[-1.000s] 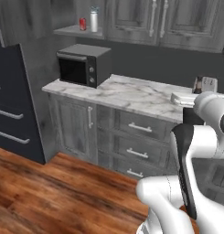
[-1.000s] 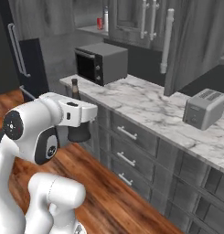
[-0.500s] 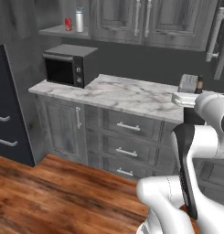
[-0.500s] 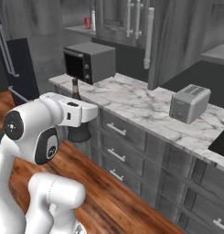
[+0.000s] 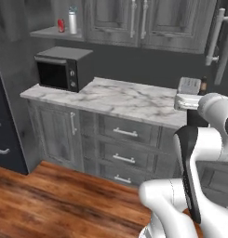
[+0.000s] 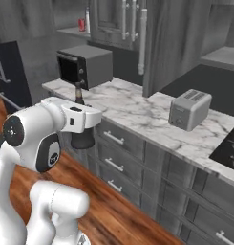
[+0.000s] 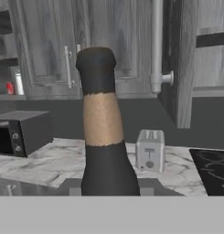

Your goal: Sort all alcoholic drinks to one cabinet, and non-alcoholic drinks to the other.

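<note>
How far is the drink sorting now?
Looks partly done: the red can and pale bottle stand together on the open upper shelf. In hand: the gripper is shut on the dark bottle. Left: storing it.

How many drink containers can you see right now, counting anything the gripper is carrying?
3. A red can and a pale bottle stand side by side on the open shelf above the microwave; the dark bottle is in the gripper. Closed cabinets may hide others.

Dark bottle (image 7: pixel 102 137) with tan neck band; white-grey marbled counter (image 5: pixel 120 100).
</note>
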Controlling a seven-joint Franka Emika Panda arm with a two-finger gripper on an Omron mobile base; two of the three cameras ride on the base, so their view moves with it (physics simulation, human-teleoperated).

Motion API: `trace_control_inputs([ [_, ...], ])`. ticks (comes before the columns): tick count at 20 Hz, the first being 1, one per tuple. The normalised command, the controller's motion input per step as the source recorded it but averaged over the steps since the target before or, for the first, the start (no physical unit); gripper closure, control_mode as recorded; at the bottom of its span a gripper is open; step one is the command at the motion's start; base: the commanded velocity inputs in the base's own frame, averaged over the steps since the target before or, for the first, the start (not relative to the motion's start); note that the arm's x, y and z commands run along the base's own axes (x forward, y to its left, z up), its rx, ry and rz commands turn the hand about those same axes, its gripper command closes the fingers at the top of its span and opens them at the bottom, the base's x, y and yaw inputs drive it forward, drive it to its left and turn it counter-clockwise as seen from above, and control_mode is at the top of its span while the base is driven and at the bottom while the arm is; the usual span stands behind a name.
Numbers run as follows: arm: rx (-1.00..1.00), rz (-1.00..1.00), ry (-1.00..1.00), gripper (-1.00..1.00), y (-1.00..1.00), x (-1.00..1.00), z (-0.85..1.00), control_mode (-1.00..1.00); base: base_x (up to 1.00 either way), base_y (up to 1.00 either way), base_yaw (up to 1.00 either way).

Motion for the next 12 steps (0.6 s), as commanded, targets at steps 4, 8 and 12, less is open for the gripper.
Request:
trace_control_inputs([
  [4, 0.00, 0.00, 0.00, 1.00, 0.00, 0.00, 0.00, 1.00, 0.29, -0.41, -0.07],
  [8, 0.00, 0.00, 0.00, 1.00, 0.00, 0.00, 0.00, 1.00, 0.19, -0.42, -0.08],
  [12, 0.00, 0.00, 0.00, 1.00, 0.00, 0.00, 0.00, 1.00, 0.09, -0.44, -0.09],
])
